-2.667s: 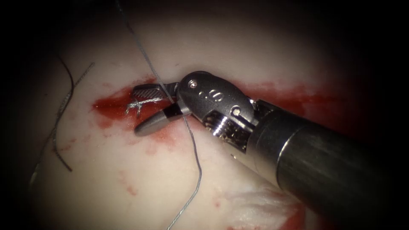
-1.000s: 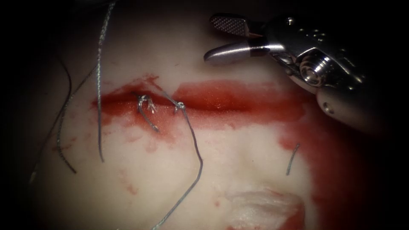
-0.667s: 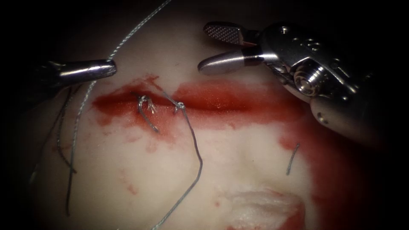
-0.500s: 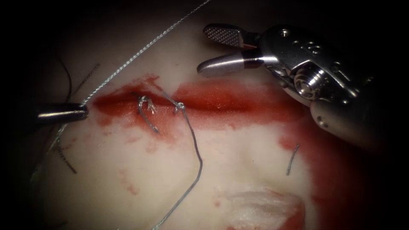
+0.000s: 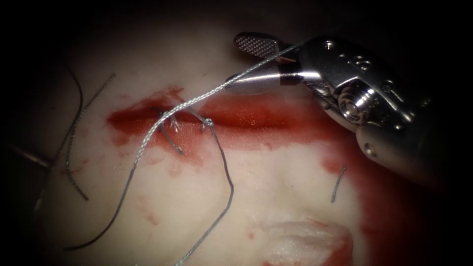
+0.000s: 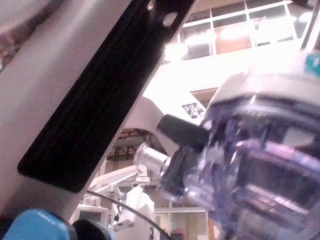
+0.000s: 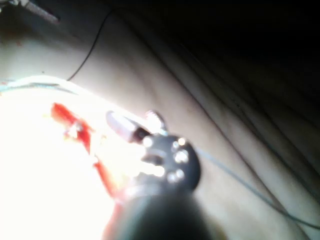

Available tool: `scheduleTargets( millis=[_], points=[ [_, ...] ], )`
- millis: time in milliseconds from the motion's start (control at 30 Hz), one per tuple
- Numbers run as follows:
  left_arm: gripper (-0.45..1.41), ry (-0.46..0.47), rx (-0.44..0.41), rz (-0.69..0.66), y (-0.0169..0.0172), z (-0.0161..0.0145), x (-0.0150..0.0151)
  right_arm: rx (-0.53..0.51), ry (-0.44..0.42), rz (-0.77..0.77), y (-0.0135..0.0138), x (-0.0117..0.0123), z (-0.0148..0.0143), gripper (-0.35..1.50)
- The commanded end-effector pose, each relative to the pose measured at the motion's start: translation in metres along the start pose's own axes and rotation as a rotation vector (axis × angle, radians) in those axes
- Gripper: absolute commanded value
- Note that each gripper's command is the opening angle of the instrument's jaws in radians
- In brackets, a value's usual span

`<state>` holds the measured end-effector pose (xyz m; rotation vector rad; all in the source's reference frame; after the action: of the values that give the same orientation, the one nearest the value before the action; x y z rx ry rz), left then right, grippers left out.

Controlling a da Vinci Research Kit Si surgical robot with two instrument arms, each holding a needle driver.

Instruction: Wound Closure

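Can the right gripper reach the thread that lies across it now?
Probably yes. The right gripper is open and holds nothing, and the thread runs between its jaws, passing over the lower one. Nothing stands between them above the cut.

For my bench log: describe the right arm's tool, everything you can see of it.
The right arm's tool is a polished metal needle driver on a dark shaft, coming in above the cut. Its two jaws stand open; the upper one shows a cross-hatched gripping face. A silvery braided thread runs between the jaws and down across the cut. It holds nothing and hangs clear of the tissue.
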<state>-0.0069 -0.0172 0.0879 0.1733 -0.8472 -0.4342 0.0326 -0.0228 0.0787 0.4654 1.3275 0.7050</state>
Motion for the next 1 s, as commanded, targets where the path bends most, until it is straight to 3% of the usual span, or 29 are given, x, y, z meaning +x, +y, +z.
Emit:
scheduleTargets(
  millis=[33, 100, 300, 467, 667, 767, 833, 1000],
  points=[
    [1.00, -0.055, -0.003, -0.012, 0.0004, -0.0003, -0.0017, 0.003, 0.003, 0.011, 0.0004, 0.0008, 0.0008, 1.35],
    [0.93, -0.112, 0.037, -0.059, -0.0004, -0.0011, -0.0030, 0.006, 0.002, 0.017, 0.0003, 0.0007, 0.0008, 1.27],
    [0.84, -0.210, 0.279, -0.094, -0.0049, -0.0022, -0.0085, -0.004, 0.005, 0.020, 0.0004, 0.0010, 0.0013, 1.18],
    [0.83, -0.302, 0.415, 0.208, -0.0100, -0.0014, -0.0113, -0.007, 0.006, 0.019, 0.0005, 0.0010, 0.0017, 1.20],
    [0.73, -0.363, 0.535, 0.397, -0.0132, 0.0000, -0.0110, -0.007, 0.006, 0.025, 0.0005, 0.0009, 0.0017, 1.20],
    [0.73, -0.369, 0.532, 0.454, -0.0135, 0.0018, -0.0108, -0.007, 0.005, 0.024, 0.0005, 0.0009, 0.0017, 1.18],
    [0.83, -0.344, 0.440, 0.500, -0.0130, 0.0041, -0.0103, -0.007, 0.006, 0.024, 0.0005, 0.0009, 0.0017, 1.18],
    [0.83, -0.256, 0.284, 0.555, -0.0117, 0.0072, -0.0075, -0.007, 0.006, 0.023, 0.0004, 0.0008, 0.0018, 1.18]
  ],
)
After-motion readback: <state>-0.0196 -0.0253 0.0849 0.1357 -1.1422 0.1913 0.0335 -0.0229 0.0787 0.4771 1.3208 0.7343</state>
